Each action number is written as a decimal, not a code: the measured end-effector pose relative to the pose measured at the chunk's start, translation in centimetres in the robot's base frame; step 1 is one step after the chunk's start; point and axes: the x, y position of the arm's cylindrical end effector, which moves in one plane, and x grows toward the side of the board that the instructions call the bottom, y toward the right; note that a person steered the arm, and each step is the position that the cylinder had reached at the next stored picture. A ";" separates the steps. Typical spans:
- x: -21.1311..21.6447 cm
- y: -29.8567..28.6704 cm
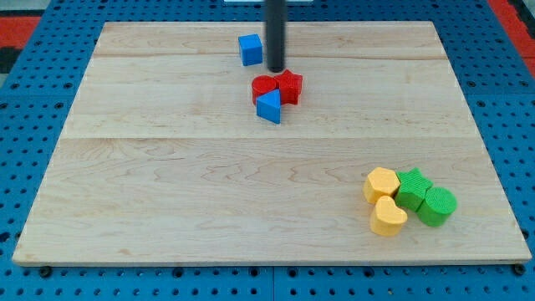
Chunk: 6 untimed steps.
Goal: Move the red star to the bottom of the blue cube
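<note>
The red star [290, 86] lies near the view's top centre, touching a red round block [263, 88] on its left. A blue triangular block [269, 107] sits just below and against these two. The blue cube [250, 49] stands up and to the left of the star, apart from it. My tip [276, 68] is just above the red star and red round block, to the right of the blue cube, very close to both red blocks.
At the view's bottom right sits a cluster: a yellow hexagon [382, 185], a yellow heart-like block [388, 217], a green star [413, 189] and a green round block [437, 206]. The wooden board [167, 192] rests on a blue pegboard.
</note>
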 end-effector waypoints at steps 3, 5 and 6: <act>7.3 10.6; 7.1 0.1; 5.8 -4.0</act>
